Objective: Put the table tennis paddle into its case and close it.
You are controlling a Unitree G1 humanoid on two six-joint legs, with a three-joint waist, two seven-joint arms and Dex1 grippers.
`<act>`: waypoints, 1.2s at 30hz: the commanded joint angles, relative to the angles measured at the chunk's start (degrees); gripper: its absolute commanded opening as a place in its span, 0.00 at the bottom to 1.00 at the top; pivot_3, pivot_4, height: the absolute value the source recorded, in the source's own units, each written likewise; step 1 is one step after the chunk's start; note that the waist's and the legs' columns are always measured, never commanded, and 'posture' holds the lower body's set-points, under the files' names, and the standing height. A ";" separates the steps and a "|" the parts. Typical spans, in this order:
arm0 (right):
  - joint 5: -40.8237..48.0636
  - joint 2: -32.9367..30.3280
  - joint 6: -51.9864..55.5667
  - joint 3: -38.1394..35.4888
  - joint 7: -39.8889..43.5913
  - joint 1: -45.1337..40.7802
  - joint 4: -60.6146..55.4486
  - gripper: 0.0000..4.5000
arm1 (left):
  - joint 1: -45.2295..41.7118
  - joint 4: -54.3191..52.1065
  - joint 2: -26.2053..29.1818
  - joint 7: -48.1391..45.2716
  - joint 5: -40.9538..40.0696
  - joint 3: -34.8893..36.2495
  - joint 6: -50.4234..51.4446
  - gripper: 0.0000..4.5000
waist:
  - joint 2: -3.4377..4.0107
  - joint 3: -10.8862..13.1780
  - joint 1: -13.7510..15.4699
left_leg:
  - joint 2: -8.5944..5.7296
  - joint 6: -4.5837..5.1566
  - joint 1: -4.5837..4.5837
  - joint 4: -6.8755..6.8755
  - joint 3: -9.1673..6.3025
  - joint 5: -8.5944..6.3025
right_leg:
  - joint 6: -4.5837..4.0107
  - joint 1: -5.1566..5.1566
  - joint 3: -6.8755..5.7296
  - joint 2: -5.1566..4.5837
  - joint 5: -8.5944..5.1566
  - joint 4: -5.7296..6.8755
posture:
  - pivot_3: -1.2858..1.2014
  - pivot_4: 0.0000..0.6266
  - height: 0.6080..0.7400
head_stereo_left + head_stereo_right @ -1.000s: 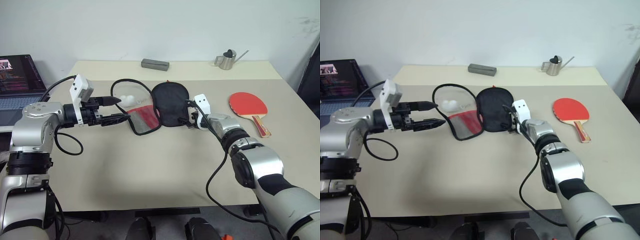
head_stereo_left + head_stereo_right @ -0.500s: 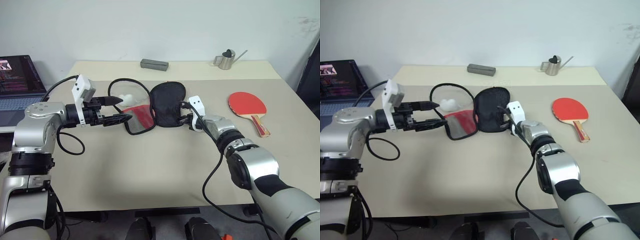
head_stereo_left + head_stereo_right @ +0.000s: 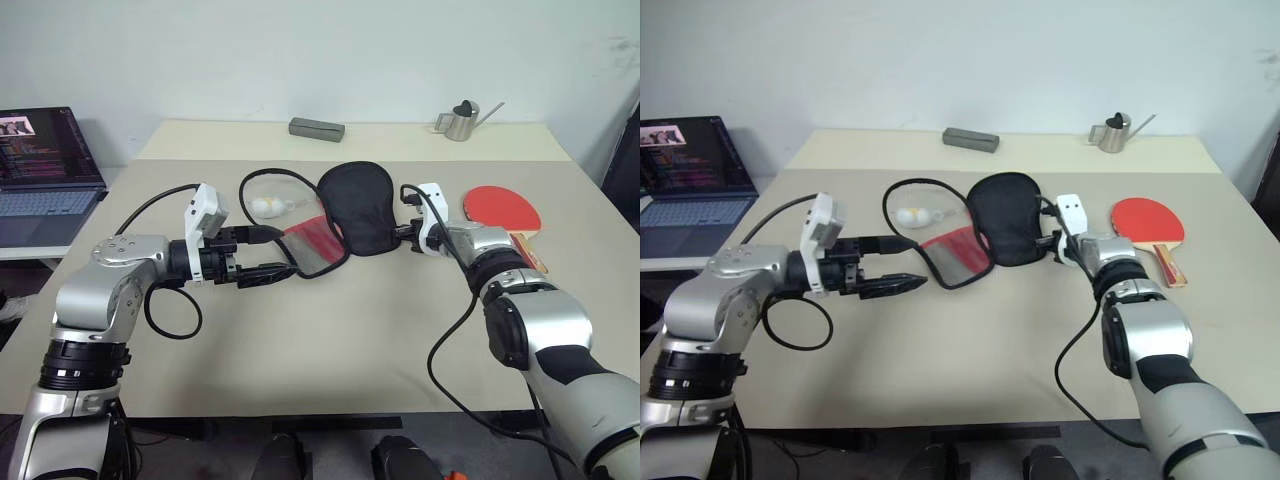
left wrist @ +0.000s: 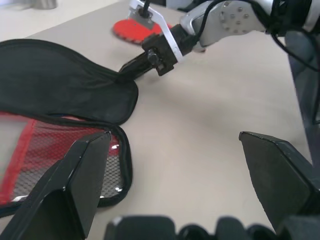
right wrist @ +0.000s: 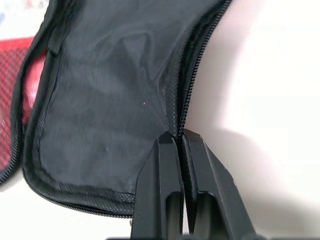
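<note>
1. The case (image 3: 355, 208) is lying unzipped and spread open at mid-worktop: a black woven-fabric half, paddle-shaped with a zip along its rim, and to its left a red half (image 3: 312, 243) with black mesh and a clear plastic window, edged in black piping.
2. The right gripper (image 5: 176, 145) is pinching the black half's zip edge at its right side, fingers pressed together on the fabric.
3. The left gripper (image 3: 262, 256) is hovering just left of the red half with its fingers spread wide, holding nothing and not touching the case.
4. The paddle (image 3: 505, 215), a round red-rubber blade with a striped wooden handle, is lying flat on the worktop (image 3: 330, 330) to the right of the case, partly behind the right arm.
5. Small white balls are sitting inside the clear-window part of the red half.
6. The near half of the beige worktop is lying bare.
7. At the far edge, a grey bar (image 3: 316, 128) and a metal watering can (image 3: 460, 122) are standing well apart from the case; a laptop (image 3: 45, 165) is sitting off to the far left.
</note>
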 commanded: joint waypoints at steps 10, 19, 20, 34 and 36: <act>6.26 -6.18 25.13 -1.93 0.99 14.36 -29.62 0.00 | -5.98 1.18 -2.46 -0.42 -0.60 -2.42 -0.26 1.00 | 0.00 0.00 0.29 | 0.00 -0.01 -0.03 -0.02 -0.07 0.00 | -0.03 0.01 -0.01 0.06 -0.02 -0.06 | 0.52 0.24 1.00; 11.59 -9.93 40.18 -6.56 -2.61 26.50 -52.95 0.00 | -6.80 0.82 -3.71 -3.74 -0.49 -5.74 -1.15 1.00 | 0.00 0.00 1.28 | -0.01 0.00 -0.04 -0.02 -0.09 0.00 | -0.03 0.02 -0.02 0.05 -0.03 -0.11 | 0.52 0.24 1.00; 12.23 -10.05 41.78 -6.98 -3.04 27.62 -55.33 0.00 | -6.77 0.75 -3.86 -4.00 -0.57 -6.01 -1.12 1.00 | 0.00 0.00 1.39 | 0.00 -0.01 -0.04 -0.02 -0.09 -0.01 | -0.03 0.03 -0.03 0.06 -0.03 -0.12 | 0.52 0.24 1.00; 17.74 -3.78 56.14 -11.08 -10.12 34.54 -75.79 0.00 | -8.80 3.85 -5.43 -6.76 0.53 -8.49 -2.77 1.00 | 0.00 0.00 1.39 | 0.02 0.00 -0.09 -0.04 -0.10 0.00 | -0.03 -0.02 0.00 0.11 -0.03 -0.21 | 0.52 0.24 1.00; 17.70 -3.03 56.35 -11.10 -10.85 34.61 -76.26 0.00 | -8.92 4.12 -5.50 -6.98 0.67 -8.62 -2.96 1.00 | 0.00 0.00 1.40 | 0.02 0.00 -0.11 -0.04 -0.10 -0.01 | -0.03 -0.02 0.00 0.11 -0.03 -0.25 | 0.52 0.24 1.00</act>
